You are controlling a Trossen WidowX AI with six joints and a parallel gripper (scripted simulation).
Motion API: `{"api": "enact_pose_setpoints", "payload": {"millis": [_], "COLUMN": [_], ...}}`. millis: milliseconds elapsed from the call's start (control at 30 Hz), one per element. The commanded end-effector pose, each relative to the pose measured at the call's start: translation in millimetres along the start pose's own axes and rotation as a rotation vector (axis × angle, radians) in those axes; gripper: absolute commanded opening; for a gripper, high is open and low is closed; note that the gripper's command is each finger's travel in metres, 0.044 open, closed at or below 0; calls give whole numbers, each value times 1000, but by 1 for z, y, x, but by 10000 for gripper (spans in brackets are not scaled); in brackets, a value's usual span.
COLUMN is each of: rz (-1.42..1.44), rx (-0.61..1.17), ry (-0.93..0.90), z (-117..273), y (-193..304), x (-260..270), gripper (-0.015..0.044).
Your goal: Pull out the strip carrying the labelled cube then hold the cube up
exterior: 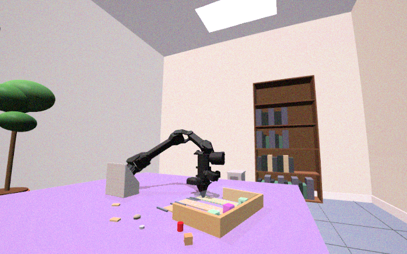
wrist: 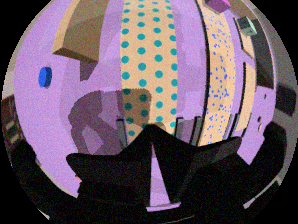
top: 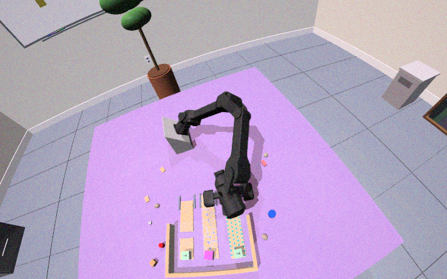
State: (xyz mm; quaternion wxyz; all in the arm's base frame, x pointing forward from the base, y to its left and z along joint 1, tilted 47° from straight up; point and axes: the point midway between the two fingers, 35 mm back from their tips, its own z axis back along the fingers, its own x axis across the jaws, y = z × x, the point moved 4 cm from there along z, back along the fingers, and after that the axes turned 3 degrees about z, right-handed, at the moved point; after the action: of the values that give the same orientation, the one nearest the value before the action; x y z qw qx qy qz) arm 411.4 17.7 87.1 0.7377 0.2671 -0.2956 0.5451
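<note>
Hand clenched on nothing, tips seemingly pressing the dotted strip (near end).

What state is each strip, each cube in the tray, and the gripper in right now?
gripper: shut, tip down on the dotted strip's near end
teal-dotted strip: one piece
blue-speckled strip: one piece
plain strip: broken in two
labelled green cube: on the dotted strip
magenta cube: unlabelled
left green cube: labelled, on the broken strip
</note>
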Motion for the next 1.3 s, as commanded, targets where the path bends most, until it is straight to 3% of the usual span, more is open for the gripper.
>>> {"api": "enact_pose_setpoints", "payload": {"millis": [0,1267], "rz": [-5,-6], "rx": [4,6], "ry": [0,0], "z": [-3,-5], "y": [0,39], "x": [0,3], "gripper": [0,0]}}
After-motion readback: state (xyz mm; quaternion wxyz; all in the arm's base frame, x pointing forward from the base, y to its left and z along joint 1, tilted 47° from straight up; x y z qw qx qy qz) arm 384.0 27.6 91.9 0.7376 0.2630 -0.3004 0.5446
